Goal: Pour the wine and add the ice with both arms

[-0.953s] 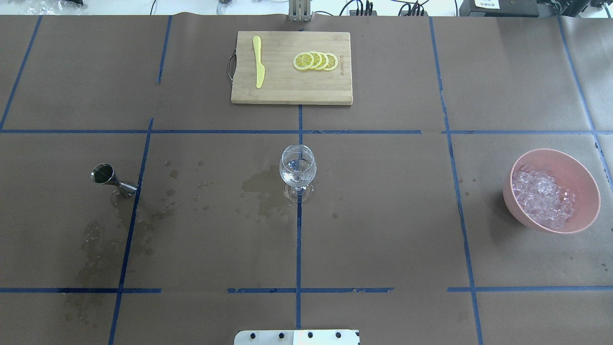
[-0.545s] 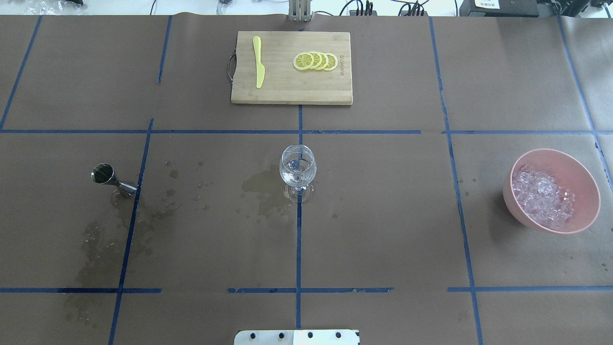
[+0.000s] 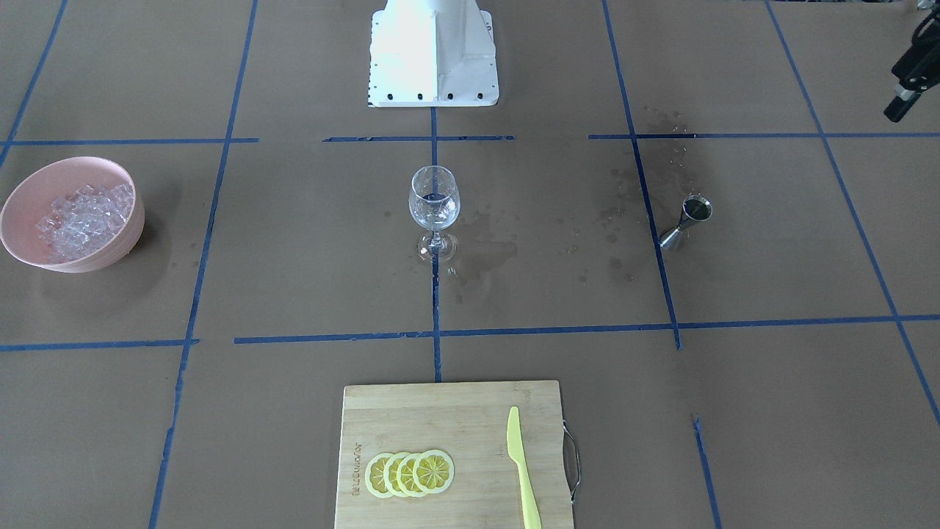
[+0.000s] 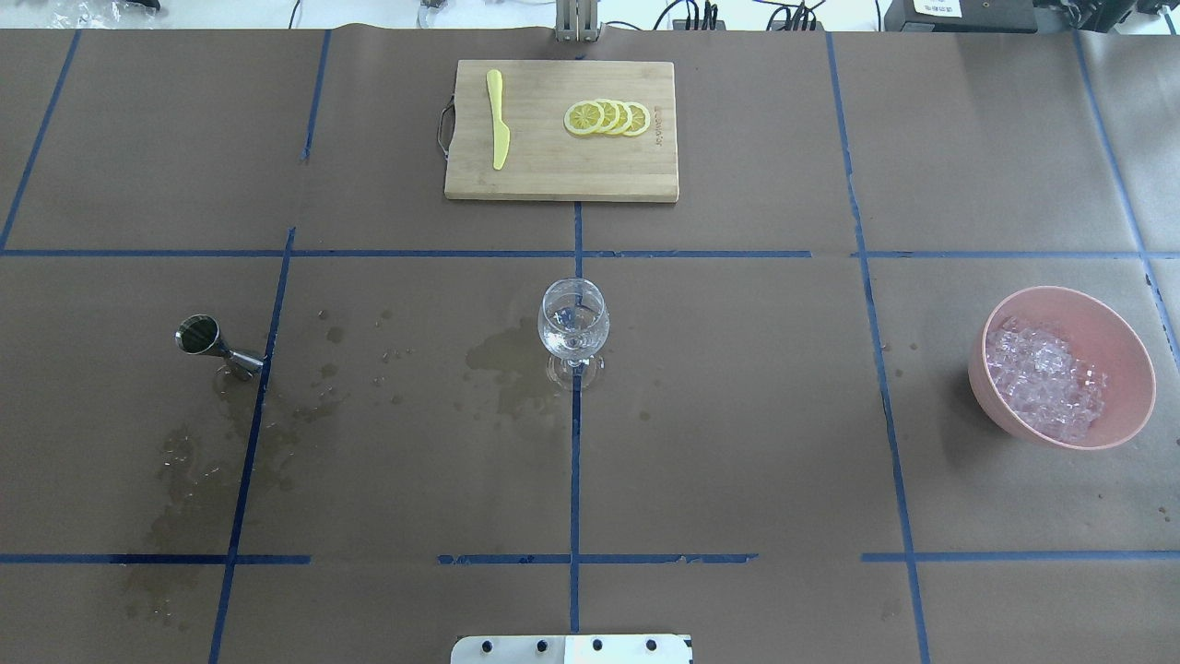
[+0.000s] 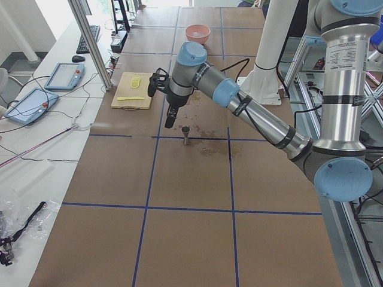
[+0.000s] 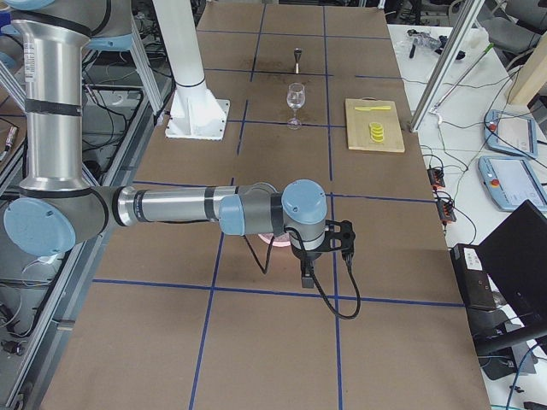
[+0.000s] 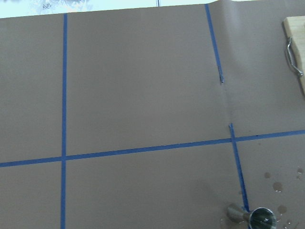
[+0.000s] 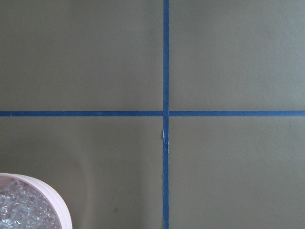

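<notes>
A clear wine glass (image 4: 572, 323) stands upright at the table's middle, also in the front view (image 3: 435, 202). A small steel jigger (image 4: 207, 339) stands at the left, its cup dark inside (image 3: 696, 209). The ice (image 4: 1046, 378) is heaped in a pink bowl (image 4: 1138, 406) at the right. In the exterior left view, the left gripper (image 5: 170, 118) hangs fingers down, high above the table and on the near side of the jigger (image 5: 185, 131). In the exterior right view, the right gripper (image 6: 305, 278) hangs beside the bowl (image 6: 269, 241). I cannot tell whether either is open or shut.
A bamboo cutting board (image 4: 553, 180) at the far middle carries lemon slices (image 4: 607, 118) and a yellow knife (image 4: 498, 120). Wet stains (image 4: 502, 364) mark the paper between jigger and glass. The white pedestal base (image 3: 433, 51) stands at the near edge.
</notes>
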{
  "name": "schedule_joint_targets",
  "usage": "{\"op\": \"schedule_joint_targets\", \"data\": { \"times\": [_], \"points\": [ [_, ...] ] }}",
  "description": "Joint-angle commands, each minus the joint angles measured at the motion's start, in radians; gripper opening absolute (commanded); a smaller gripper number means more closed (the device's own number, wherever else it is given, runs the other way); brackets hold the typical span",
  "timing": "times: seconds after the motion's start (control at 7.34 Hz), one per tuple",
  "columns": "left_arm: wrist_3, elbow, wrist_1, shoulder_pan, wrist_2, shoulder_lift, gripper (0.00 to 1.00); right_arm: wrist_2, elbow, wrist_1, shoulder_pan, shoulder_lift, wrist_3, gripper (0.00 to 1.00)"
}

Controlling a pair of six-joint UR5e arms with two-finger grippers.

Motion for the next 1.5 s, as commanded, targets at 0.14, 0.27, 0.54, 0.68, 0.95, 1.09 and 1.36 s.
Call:
{"op": "schedule_joint_targets", "data": {
  "times": [0.14, 0.27, 0.54, 0.68, 0.95, 1.09, 1.36],
  "points": [
    [-0.462, -0.085, -0.333, 0.356, 0.289, 0.139, 1.00, 0.009, 0.011, -0.003, -0.003, 0.002, 0.002, 1.00],
    [-0.564, -0.085, -0.404, 0.463, 0.407, 0.182, 1.00, 0.009, 0.013, -0.006, -0.005, 0.004, 0.002, 1.00],
    [-0.743, -0.087, -0.413, 0.693, 0.645, 0.195, 1.00, 0.018, 0.022, -0.006, -0.006, 0.007, 0.002, 1.00],
    [-0.823, -0.085, -0.413, 0.823, 0.786, 0.230, 1.00, 0.018, 0.045, -0.008, -0.009, 0.007, 0.037, 1.00],
    [-0.948, -0.082, -0.408, 1.014, 0.988, 0.250, 1.00, 0.008, 0.138, -0.008, -0.084, 0.008, 0.262, 1.00],
    [-1.011, -0.074, -0.400, 1.101, 1.102, 0.265, 1.00, 0.015, 0.175, -0.008, -0.109, 0.011, 0.334, 1.00],
    [-1.075, -0.038, -0.370, 1.176, 1.262, 0.269, 1.00, 0.011, 0.227, -0.008, -0.171, 0.013, 0.433, 1.00]
  ]
}}
